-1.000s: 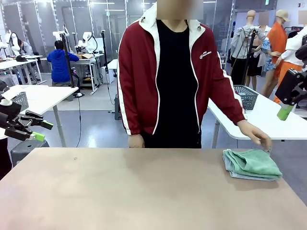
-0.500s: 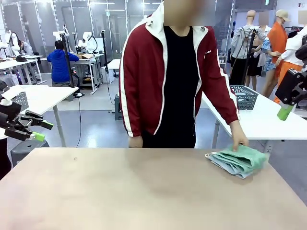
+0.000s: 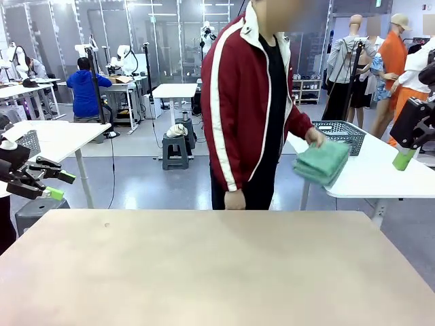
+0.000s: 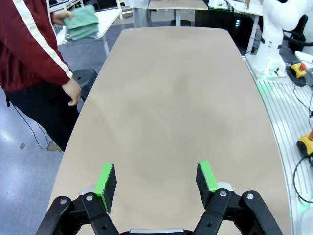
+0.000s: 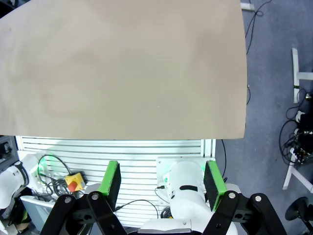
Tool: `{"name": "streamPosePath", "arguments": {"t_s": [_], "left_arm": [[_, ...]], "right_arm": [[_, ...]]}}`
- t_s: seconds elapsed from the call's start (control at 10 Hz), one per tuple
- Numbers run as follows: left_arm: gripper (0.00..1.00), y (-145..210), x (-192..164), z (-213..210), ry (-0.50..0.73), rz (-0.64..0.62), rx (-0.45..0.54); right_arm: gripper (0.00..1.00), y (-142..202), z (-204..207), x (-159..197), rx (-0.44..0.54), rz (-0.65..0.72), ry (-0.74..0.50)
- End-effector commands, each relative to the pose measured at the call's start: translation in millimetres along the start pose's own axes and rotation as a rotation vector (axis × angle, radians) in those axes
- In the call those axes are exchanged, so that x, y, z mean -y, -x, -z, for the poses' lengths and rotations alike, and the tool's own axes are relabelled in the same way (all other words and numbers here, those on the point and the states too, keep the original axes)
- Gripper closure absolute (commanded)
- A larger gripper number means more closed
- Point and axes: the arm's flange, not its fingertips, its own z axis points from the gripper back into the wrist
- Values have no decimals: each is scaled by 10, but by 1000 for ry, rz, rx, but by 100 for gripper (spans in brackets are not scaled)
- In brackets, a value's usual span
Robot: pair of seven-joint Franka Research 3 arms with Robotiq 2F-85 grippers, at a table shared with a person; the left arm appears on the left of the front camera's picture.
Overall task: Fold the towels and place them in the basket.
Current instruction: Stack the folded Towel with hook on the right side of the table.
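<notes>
A robotics lab: rows of white worktables (image 3: 61, 136) stand on a grey floor, glass partitions (image 3: 136, 41) run behind, other people (image 3: 84, 88) work at benches, and cables (image 5: 293, 142) trail beside the beige table (image 3: 204, 272)

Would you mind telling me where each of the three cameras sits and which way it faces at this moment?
Front view: between the arms, looking across the table at the person; left gripper and right gripper at the picture's edges.
Left wrist view: above the table, looking along it; its own open green fingers at the bottom.
Right wrist view: looking down over the table's near edge at an arm's base; its own open fingers.
Front and left wrist views share the person's hand holding the towels.
</notes>
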Motion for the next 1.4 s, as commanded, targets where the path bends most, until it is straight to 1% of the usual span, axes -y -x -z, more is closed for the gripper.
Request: {"name": "streamPosePath", "arguments": {"t_s": [0.0, 1.3], "left_arm": [[16, -15, 33, -6, 3, 5, -3], [16, -15, 33, -6, 3, 5, -3]], "right_arm": [[15, -17, -23, -22, -3, 2, 2], [15, -17, -23, -22, -3, 2, 2]]}}
